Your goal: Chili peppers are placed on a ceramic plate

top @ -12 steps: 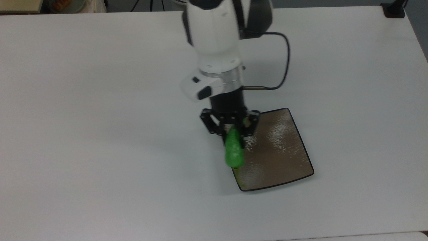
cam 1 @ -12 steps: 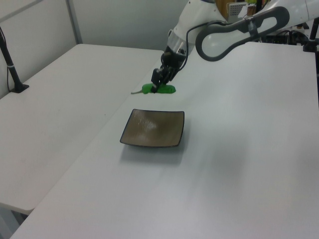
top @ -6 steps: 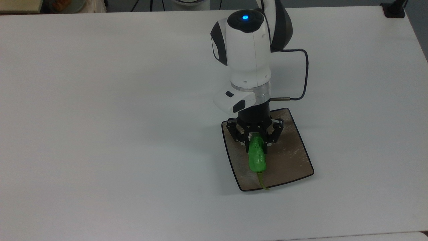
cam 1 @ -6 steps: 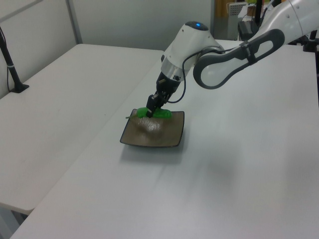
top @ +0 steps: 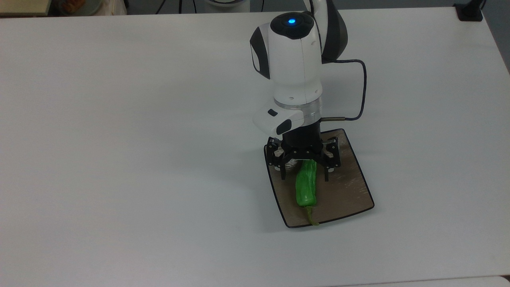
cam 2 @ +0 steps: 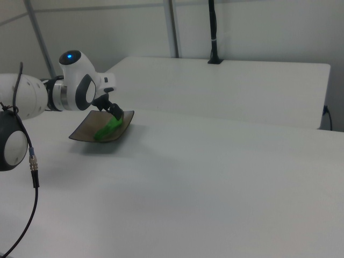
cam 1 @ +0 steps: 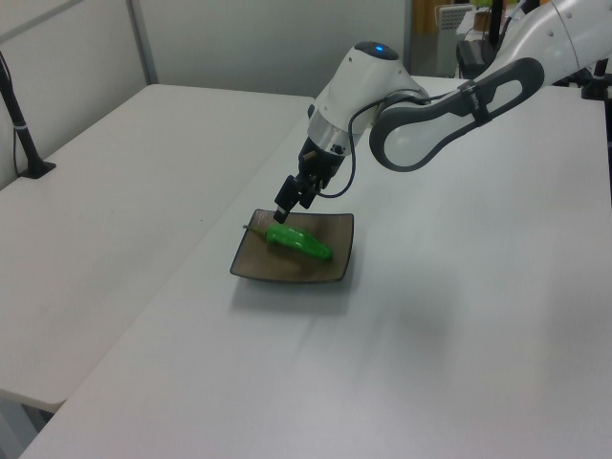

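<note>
The green chili pepper (top: 306,185) lies lengthwise on the square brown ceramic plate (top: 346,187), its stem pointing to the plate's near edge in the top view. My gripper (top: 305,172) hangs open just above the pepper's far end, one finger on each side, and holds nothing. In the left view the pepper (cam 1: 299,242) rests across the plate (cam 1: 256,260), and the gripper (cam 1: 292,205) is a little above it. From the right view, the pepper (cam 2: 107,129) sits in the plate (cam 2: 81,133), with the gripper (cam 2: 114,112) beside its upper end.
The plate sits on a wide white table (top: 119,139). A black cable (top: 361,91) loops from the arm's wrist. A black post base (top: 469,11) stands at the top view's far right corner. A second white table (cam 1: 105,191) adjoins in the left view.
The gripper carried the pepper from beside the plate to over it, then opened. The pepper now lies free on the plate and the fingers stand wide apart.
</note>
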